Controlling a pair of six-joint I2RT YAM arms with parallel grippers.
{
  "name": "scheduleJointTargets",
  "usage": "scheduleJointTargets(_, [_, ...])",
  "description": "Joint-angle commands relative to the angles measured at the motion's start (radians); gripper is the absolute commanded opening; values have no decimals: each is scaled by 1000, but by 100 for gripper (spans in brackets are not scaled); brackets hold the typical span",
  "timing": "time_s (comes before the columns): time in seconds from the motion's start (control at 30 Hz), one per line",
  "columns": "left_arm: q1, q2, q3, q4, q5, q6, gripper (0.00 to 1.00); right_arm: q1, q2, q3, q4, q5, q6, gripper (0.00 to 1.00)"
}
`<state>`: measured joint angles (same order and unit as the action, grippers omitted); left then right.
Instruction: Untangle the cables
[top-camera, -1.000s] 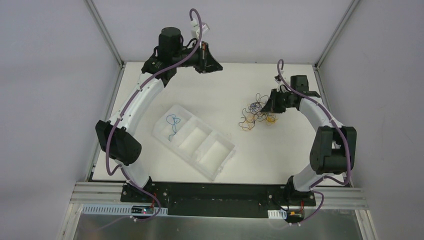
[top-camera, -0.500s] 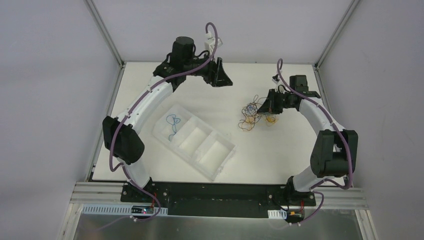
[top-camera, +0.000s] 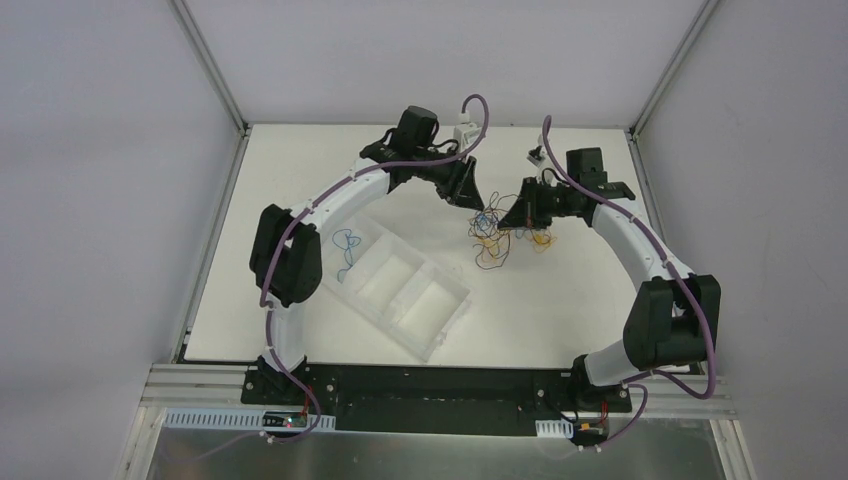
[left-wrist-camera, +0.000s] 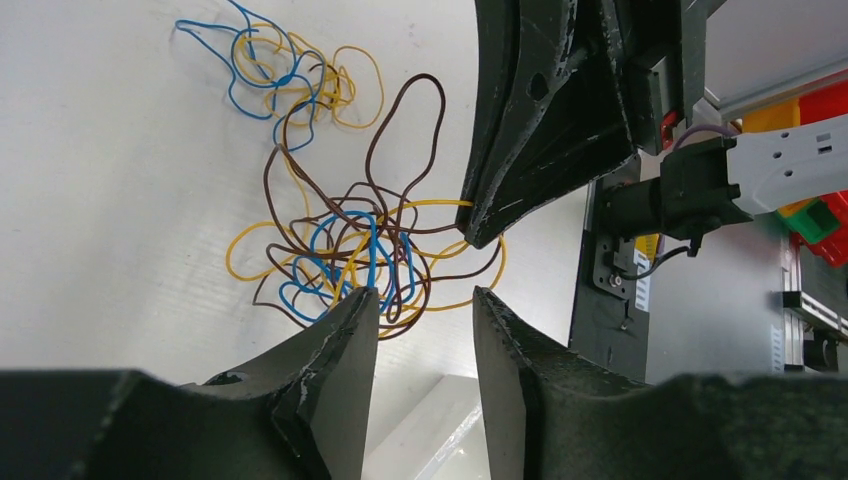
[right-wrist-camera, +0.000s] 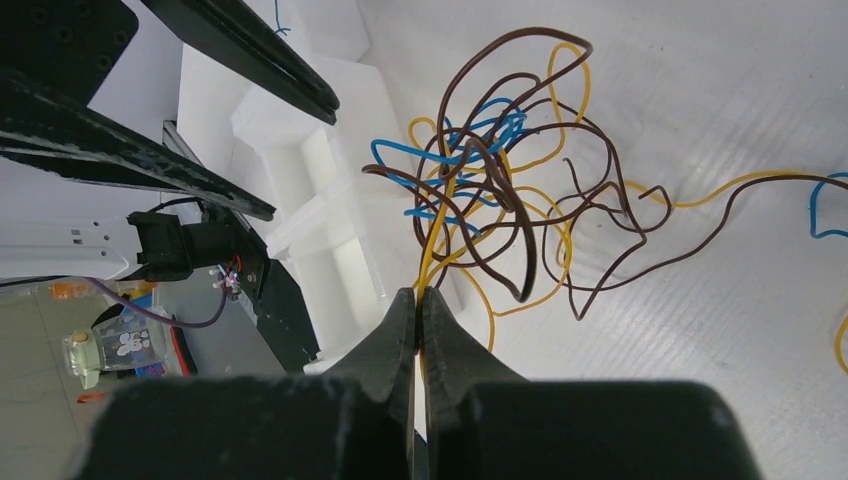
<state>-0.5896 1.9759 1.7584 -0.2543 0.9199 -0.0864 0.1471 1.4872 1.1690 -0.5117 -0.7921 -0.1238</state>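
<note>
Right gripper (right-wrist-camera: 418, 300) is pinching a yellow strand (right-wrist-camera: 432, 240) of the cables (top-camera: 497, 232), lying at 2 o'clock from the tray (top-camera: 445, 285); left gripper (left-wrist-camera: 425, 310) is hovering half-open over them. Light, springy wires (probably slippery): I would be taking an outer loop.

text: none legible | labels: none; brands: none | numbers: none; signs: none
</note>
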Motion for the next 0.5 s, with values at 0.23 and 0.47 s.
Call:
scheduleJointTargets(0.23, [-39,25,23,0,21,77,37,34,-35,52,-17,-48,18,0])
scheduleJointTargets(0.47, [-51,72,38,-9,-1,121,34,43,-15,90,-33,-59,26,0])
